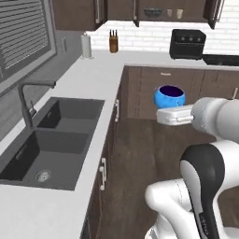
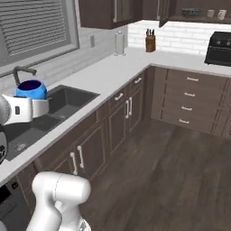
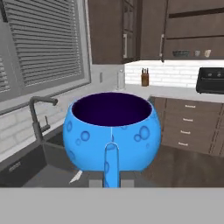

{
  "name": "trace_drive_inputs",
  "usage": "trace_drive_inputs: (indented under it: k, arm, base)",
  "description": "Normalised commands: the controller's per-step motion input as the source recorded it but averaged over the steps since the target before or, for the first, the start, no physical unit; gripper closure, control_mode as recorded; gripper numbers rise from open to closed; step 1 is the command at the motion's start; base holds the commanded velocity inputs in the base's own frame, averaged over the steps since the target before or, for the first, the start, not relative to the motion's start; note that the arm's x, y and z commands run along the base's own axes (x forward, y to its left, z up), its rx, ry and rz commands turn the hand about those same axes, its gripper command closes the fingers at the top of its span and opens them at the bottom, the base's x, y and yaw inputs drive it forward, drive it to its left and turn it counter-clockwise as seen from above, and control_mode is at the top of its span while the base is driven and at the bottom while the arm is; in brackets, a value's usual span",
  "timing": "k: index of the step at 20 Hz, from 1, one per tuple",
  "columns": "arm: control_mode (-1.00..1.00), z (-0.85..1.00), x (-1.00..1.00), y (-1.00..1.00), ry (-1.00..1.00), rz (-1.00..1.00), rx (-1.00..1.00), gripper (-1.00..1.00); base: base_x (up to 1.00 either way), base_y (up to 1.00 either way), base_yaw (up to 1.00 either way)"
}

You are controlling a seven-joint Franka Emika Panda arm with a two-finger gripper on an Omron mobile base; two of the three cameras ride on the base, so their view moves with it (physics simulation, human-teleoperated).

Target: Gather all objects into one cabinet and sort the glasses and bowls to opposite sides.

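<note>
My gripper (image 1: 171,108) is shut on the handle of the small bright-blue mug (image 1: 169,96), holding it upright in the air above the wooden floor. The hand view looks straight at this mug (image 3: 111,131) and its dark purple inside, with the gripper (image 3: 111,176) at its handle. From the right base view, the mug (image 2: 30,90) sits on top of the white hand. Far off, the dark brown wall cabinet (image 1: 186,20) stands open. On its shelf are the wide dark bowl (image 1: 153,12), a grey cup (image 1: 169,13) and a beige cup (image 1: 179,13).
A grey counter with a double sink (image 1: 56,140) and faucet (image 1: 28,100) runs along the left. At the back stand a paper towel roll (image 1: 86,45), a knife block (image 1: 113,42) and a black oven (image 1: 187,44). Lower drawer cabinets (image 2: 189,103) line the far wall.
</note>
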Motion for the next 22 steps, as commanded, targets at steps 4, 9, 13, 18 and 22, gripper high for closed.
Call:
trace_drive_inputs:
  k: [4, 9, 13, 18, 22]
  arm:
    - [1.00, 0.00, 0.00, 0.00, 0.00, 0.00, 0.00, 1.00]
    - [1.00, 0.00, 0.00, 0.00, 0.00, 0.00, 0.00, 1.00]
    - [1.00, 0.00, 0.00, 0.00, 0.00, 0.00, 0.00, 1.00]
    - [1.00, 0.00, 0.00, 0.00, 0.00, 0.00, 0.00, 1.00]
    - [1.00, 0.00, 0.00, 0.00, 0.00, 0.00, 0.00, 1.00]
  base:
    - [1.00, -0.25, -0.42]
    - [1.00, -0.18, -0.41]
    - [0.97, -0.26, -0.29]
    - [0.90, -0.27, -0.11]
    - [0.87, -0.41, -0.01]
